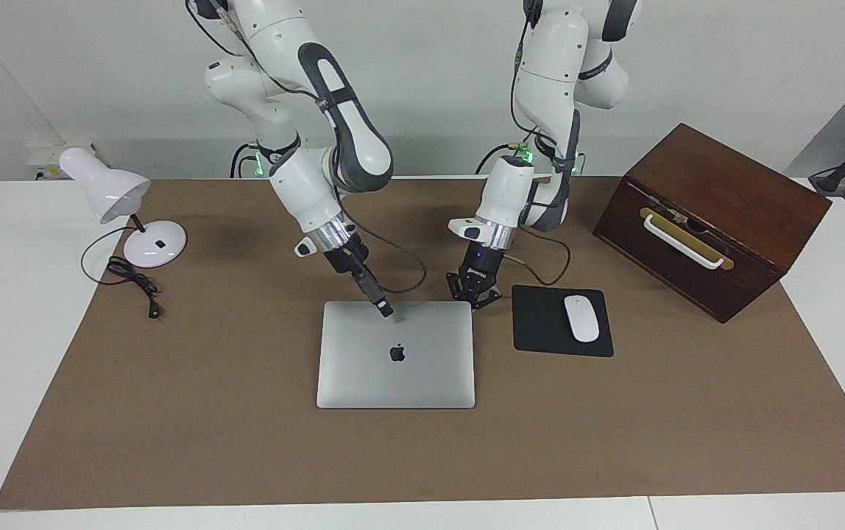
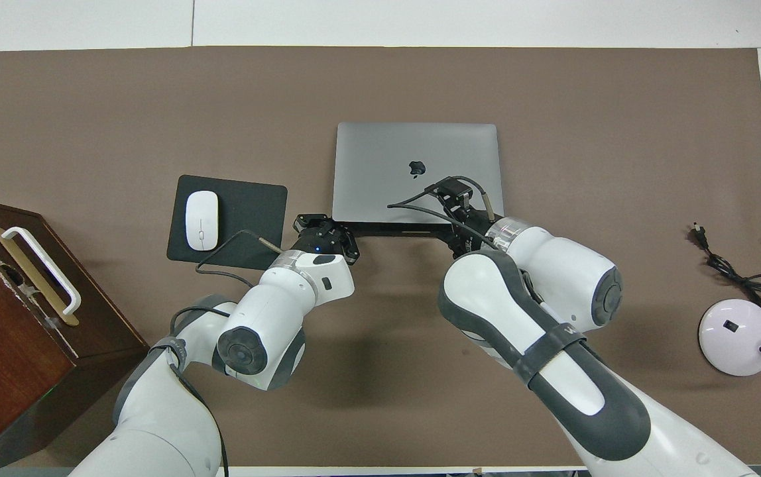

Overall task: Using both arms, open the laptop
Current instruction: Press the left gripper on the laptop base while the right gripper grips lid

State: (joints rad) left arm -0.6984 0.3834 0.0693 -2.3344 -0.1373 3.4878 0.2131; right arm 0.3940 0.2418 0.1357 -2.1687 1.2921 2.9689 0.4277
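Item: right gripper [image 1: 387,312], small black two-finger tool on a white jointed arm entering from the upper left of the facing frame; its tip rests on or just over the lid near the robot-side edge, at frame centre; whether the fingers are spread or pressed together cannot be told. Item: left gripper [image 1: 475,293], black, fingers spread, hanging at the lid's robot-side corner toward the mouse pad, pinching nothing. Item: thin silver-grey rectangular laptop [image 1: 422,368] with dark apple logo, partly open on the brown table mat [image 1: 209,412], centre of frame. Handling, as judged: rigid metal shell, smooth and slippery, moderately heavy, hinge stiff enough that the base may lift with the lid; screen fragile under point pressure. Suggested hold: one gripper pins the base, the other catches the lid's thin lip at its opening edge. Adjacent: black rectangular mouse pad [image 1: 540,324] bearing a white oval mouse [image 1: 581,318]; dark wooden box [image 1: 717,213], upper right; white desk lamp [image 1: 110,193], upper left.
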